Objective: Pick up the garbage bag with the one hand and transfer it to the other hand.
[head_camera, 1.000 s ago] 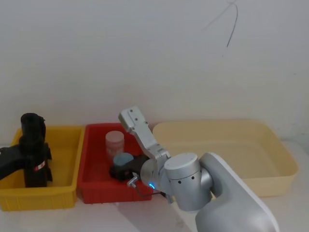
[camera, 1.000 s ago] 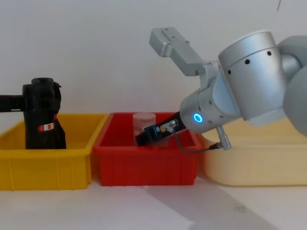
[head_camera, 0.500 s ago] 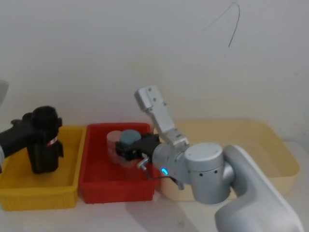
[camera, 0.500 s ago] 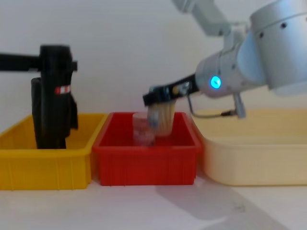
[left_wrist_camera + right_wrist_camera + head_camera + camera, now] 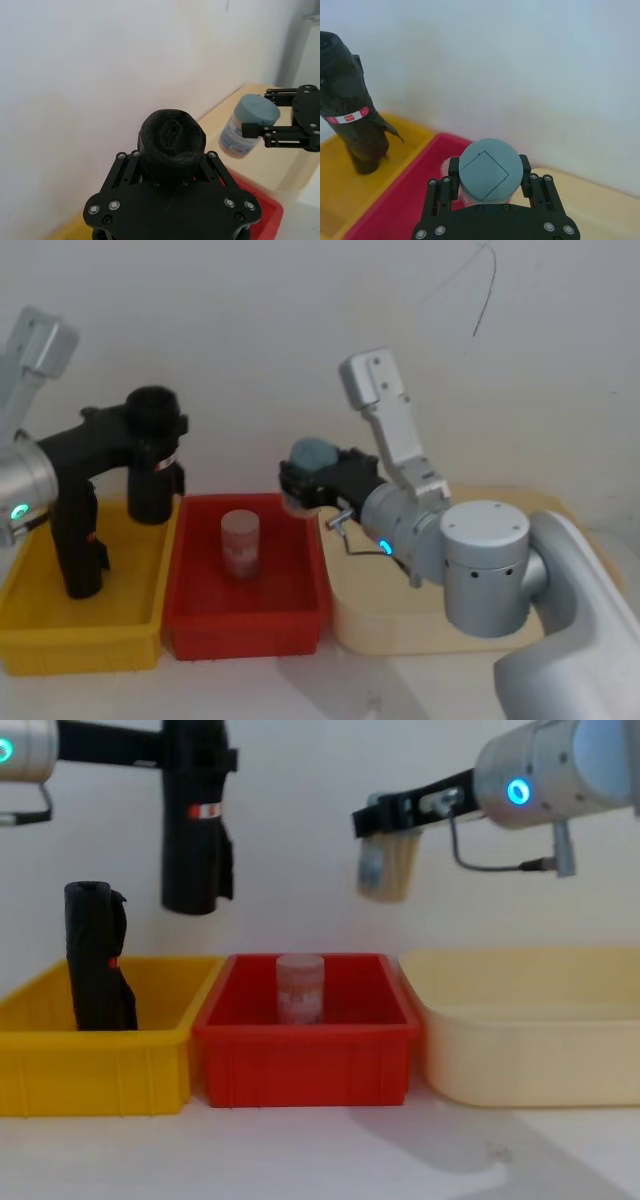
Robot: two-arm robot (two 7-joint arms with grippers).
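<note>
Left claw [image 5: 195, 758] is clamped on the garbage bag [image 5: 197, 840], which hangs clear above the yellow bin [image 5: 60, 1060] at your 11 o'clock: pickup done. Right claw [image 5: 385, 815], at 1 o'clock, pinches a grey-lidded jar [image 5: 388, 870]; judged unready to receive, handover outstanding.

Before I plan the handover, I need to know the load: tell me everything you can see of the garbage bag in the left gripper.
The garbage bag is a tall, smooth black cylindrical roll of plastic with a narrow red-and-white label band round its upper part and a loose flap on one side. Its top end shows crumpled folds. It hangs upright in the air above the yellow bin, touching nothing but the left gripper, which clamps its top.
</note>
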